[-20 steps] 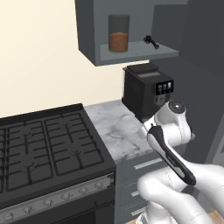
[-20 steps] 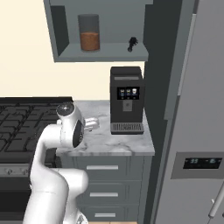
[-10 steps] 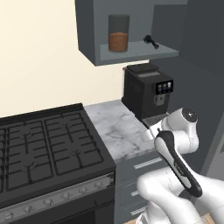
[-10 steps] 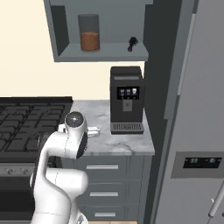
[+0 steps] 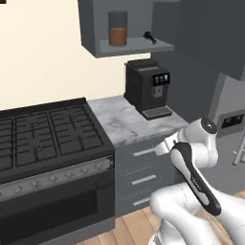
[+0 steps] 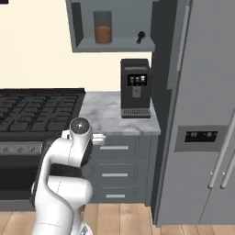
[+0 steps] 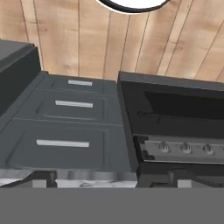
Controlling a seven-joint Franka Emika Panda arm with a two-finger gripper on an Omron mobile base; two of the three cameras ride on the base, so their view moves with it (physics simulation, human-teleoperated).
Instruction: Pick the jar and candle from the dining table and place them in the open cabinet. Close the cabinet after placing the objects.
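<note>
Since the jaws stand wide apart and the hand view shows nothing between them, I judge them empty, the hand tucked low against the folded arm and looking down. Just ahead of the jaws are the grey drawers (image 7: 65, 118) and the oven front (image 7: 175, 131), with wood floor (image 7: 87, 35) beyond. The marble worktop (image 5: 125, 122) lies near the jaws, the coffee machine (image 6: 136, 87) on it a little farther off.

High above the jaws, well apart, the cabinet (image 6: 112, 45) hangs open. The jar (image 6: 103, 27) stands on its shelf, and a small dark thing beside it is probably the candle (image 6: 140, 36). So only closing seems left.

To do it well, unfold upward clear of the coffee machine. I cannot tell the door from the dark panels nearby, so find its free edge first. Then push with a flat finger, following the hinge arc.
</note>
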